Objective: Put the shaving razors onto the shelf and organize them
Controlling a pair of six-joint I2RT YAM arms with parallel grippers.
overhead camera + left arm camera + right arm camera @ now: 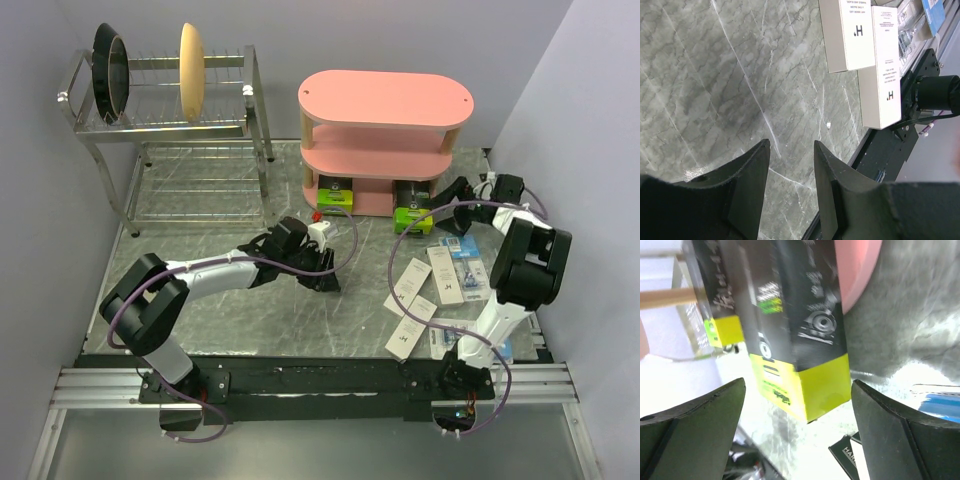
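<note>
Location type: robotics test cell in a lab. The pink shelf (385, 100) stands as a prop on a marble-patterned table (230, 310). Plain blank walls (350, 30) close in behind the shelf and on either side of it. To its left stands a wire dish rack (170, 125). In front of the shelf, a cabled left arm (215, 268) and right arm (525, 260) are bolted to a black base plate (300, 380) on aluminium rails (100, 385).

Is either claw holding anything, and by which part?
Nothing is held. The right claw stands open either side of the black-and-green box; the left claw is empty.
</note>
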